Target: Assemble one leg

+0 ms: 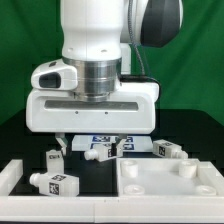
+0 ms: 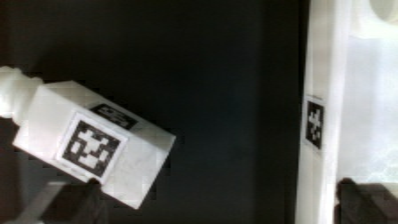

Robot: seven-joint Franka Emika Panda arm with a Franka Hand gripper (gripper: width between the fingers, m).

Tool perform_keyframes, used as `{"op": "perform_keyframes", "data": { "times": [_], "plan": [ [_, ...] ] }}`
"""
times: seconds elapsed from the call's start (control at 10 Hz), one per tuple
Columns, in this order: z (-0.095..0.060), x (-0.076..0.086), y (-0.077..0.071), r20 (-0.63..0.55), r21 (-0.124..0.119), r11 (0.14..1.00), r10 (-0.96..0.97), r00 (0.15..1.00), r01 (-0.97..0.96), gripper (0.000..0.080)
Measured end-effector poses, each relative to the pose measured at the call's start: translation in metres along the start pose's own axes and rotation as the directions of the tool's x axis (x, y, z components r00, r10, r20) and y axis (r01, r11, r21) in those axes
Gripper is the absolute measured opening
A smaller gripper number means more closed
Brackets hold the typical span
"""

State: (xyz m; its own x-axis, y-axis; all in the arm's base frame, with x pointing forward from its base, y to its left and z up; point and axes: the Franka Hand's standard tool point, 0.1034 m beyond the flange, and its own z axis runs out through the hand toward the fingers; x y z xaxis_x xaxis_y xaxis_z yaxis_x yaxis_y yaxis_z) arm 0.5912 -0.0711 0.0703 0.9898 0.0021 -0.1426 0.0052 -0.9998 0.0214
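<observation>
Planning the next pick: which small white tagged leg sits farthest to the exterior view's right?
The leg alone behind the white tray-like tabletop; the others lie toward that view's left.

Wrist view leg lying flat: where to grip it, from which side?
I'd grip the leg on its wide tagged block, not the thin peg. Come from above, jaws turned to close across its two long flat sides; it lies flat, tag face up, askew in the frame.

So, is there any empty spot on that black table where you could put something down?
Yes: the bare black table in front, between two small blocks on the exterior view's left and the white tray on its right. Farther back, under the arm, lies one more block.
</observation>
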Motion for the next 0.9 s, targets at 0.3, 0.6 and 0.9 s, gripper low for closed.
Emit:
{"op": "perform_keyframes", "data": {
  "times": [0.3, 0.6, 0.9],
  "plan": [
    [0.006, -0.011, 0.015, 0.049, -0.006, 0.999, -0.033, 0.998, 0.033, 0.0649],
    [-0.004, -0.031, 0.041, 0.188, -0.001, 0.999, -0.044, 0.981, 0.045, 0.0649],
    [0.001, -0.032, 0.032, 0.373, 0.001, 1.000, -0.003, 0.928, 0.003, 0.0649]
  ]
}}
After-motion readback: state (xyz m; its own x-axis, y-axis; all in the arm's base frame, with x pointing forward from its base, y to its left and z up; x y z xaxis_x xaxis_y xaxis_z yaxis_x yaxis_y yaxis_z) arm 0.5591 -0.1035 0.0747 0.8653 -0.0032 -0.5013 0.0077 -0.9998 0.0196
